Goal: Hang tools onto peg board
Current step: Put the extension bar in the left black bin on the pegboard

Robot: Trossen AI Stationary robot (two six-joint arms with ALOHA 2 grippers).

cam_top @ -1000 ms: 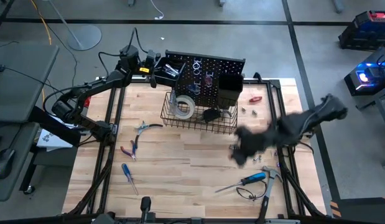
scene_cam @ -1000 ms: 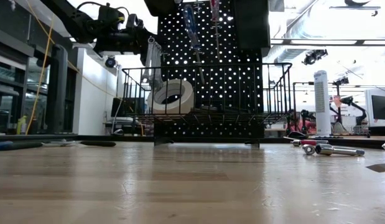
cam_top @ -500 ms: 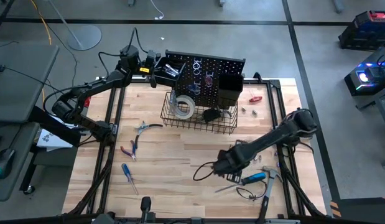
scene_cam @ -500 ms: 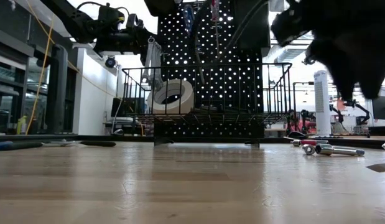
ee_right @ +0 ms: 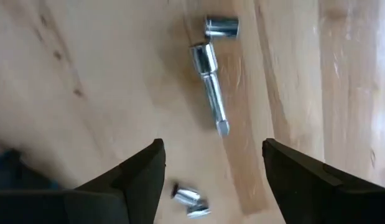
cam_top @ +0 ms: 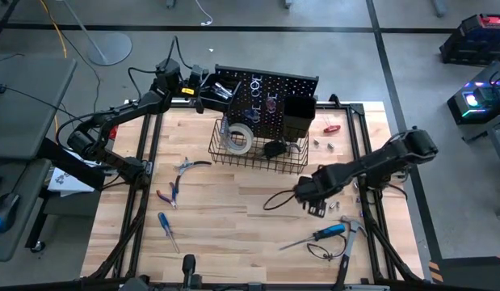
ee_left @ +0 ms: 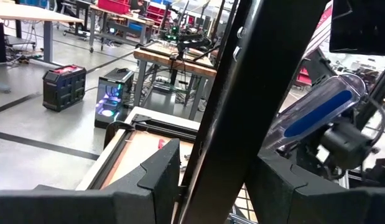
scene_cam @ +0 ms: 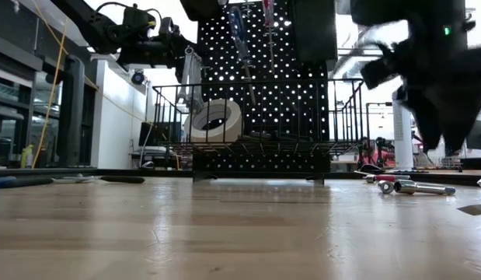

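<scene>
Swung back toward the worktop's right edge, the right gripper [cam_top: 317, 208] is held empty with fingers spread above loose silver sockets [ee_right: 214, 46] — likely the next pick — while the peg board [cam_top: 266, 101] stands at the far edge.

Your pale wood tabletop [cam_top: 233, 218] has pliers [cam_top: 170, 194] and a blue screwdriver [cam_top: 166, 229] lying on its left side, another blue screwdriver [cam_top: 326, 233] front right beside a hammer [cam_top: 349, 236], plus small silver sockets [ee_right: 211, 59] loose on the right.
</scene>
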